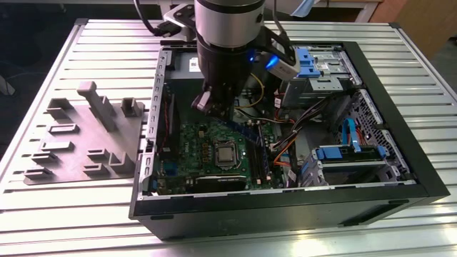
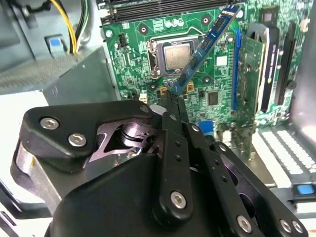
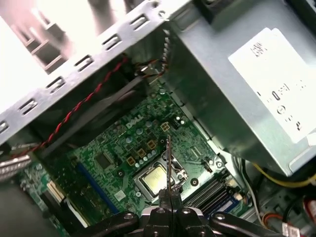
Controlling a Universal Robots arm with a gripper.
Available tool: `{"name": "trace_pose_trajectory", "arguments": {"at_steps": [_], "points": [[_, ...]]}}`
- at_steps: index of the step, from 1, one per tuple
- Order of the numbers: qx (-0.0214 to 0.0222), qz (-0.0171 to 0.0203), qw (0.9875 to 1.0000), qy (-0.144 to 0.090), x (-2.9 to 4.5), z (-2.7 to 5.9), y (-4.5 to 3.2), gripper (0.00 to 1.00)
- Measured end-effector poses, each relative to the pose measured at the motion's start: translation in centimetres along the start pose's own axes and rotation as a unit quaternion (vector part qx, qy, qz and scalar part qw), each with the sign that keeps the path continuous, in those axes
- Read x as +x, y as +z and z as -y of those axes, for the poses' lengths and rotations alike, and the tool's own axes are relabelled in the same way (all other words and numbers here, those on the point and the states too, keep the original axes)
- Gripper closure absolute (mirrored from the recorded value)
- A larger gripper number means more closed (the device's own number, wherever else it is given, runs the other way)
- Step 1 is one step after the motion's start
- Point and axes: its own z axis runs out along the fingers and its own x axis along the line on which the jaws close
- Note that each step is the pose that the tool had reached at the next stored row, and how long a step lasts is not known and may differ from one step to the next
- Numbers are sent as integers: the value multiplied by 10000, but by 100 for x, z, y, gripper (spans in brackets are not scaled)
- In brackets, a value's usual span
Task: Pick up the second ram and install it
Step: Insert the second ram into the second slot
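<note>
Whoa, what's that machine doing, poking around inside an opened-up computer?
A robot arm is reaching down into the open computer case, which lies on its side on a metal table. Its gripper is shut on one end of the second ram, a thin blue-green memory strip. The strip hangs in the air above the green motherboard, near the processor socket, and is not yet seated in a slot.

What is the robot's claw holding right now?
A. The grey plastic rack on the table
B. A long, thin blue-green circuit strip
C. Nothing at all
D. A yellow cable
B: in the second wrist view the gripper is shut on the second ram, which juts out from it over the motherboard.
</note>
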Motion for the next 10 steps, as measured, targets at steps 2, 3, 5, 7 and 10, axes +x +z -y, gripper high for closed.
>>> {"name": "trace_pose_trajectory", "arguments": {"at_steps": [2, 3, 5, 7, 10], "points": [[4, 5, 9998, 180, 0, 0, 2, 89], [7, 8, 9996, 269, 0, 0, 2, 89], [11, 13, 9990, 449, 0, 0, 4, 89], [15, 19, 9980, 634, 0, 0, 5, 89], [22, 27, 9959, 902, 0, 0, 7, 89]]}}
